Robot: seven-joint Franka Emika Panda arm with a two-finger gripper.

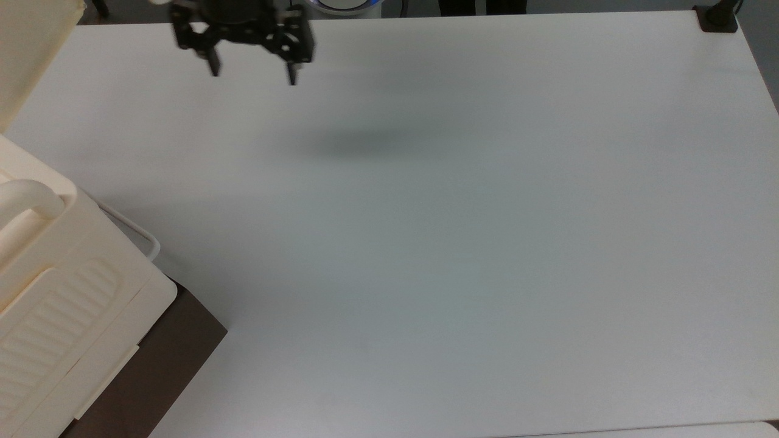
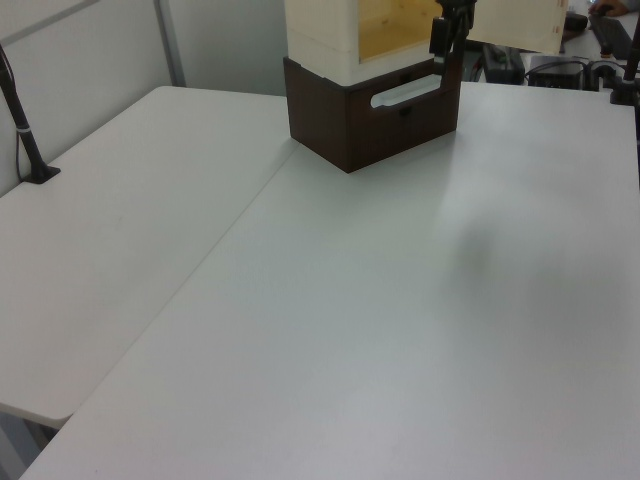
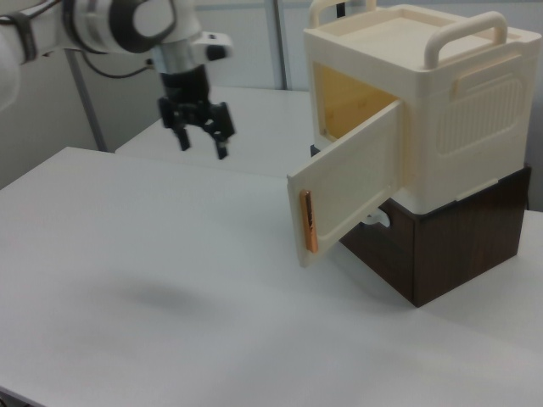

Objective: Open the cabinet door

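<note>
In the right view, from left to right: a black gripper (image 3: 202, 136) hangs above the white counter (image 3: 170, 288), fingers spread apart and holding nothing. Well apart, to the right view's right, the cabinet door (image 3: 348, 191) stands swung wide open from the cream cabinet (image 3: 441, 110), which sits on a dark brown box (image 3: 450, 242).

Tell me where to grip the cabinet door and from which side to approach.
Probably grip the cabinet door at its free vertical edge, by the orange strip. It stands open, clear of the cabinet, so the gripper, open, can come in from the right view's left and straddle the thin panel.
</note>
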